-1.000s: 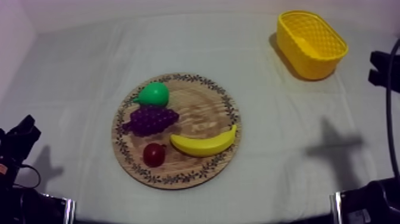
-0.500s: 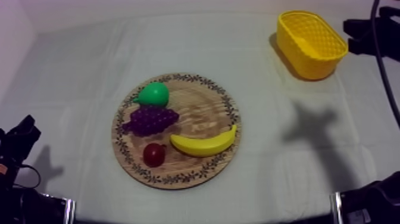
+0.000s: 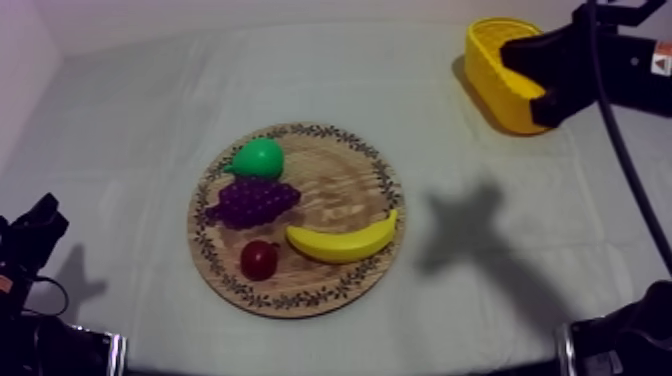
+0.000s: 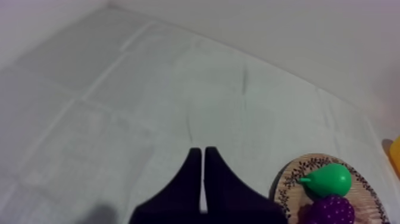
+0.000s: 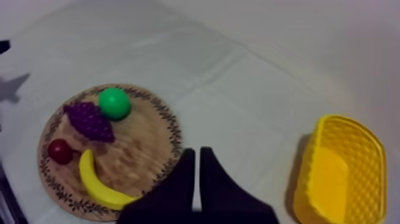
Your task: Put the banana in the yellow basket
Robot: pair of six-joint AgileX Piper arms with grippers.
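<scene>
The yellow banana (image 3: 342,243) lies on the front right of the round wooden board (image 3: 345,170), beside a small red fruit (image 3: 259,259), purple grapes (image 3: 252,200) and a green pear (image 3: 258,158). The yellow basket (image 3: 500,95) stands at the far right. My right gripper (image 3: 515,55) hangs over the basket, well away from the banana. In the right wrist view its fingers (image 5: 196,154) lie together as a narrow wedge, with the banana (image 5: 98,186) and the basket (image 5: 339,173) below. My left gripper (image 3: 38,222) rests low at the left, shut (image 4: 199,152) on nothing.
The right arm's shadow (image 3: 470,225) falls on the cloth between board and basket. In the left wrist view the pear (image 4: 326,179) and grapes (image 4: 330,210) sit on the board's rim (image 4: 284,186). Open cloth lies all around the board.
My right arm has come in from the right edge to the upper right, over the basket. Its shadow has slid left toward the board. The fruit and the left arm have not moved.
</scene>
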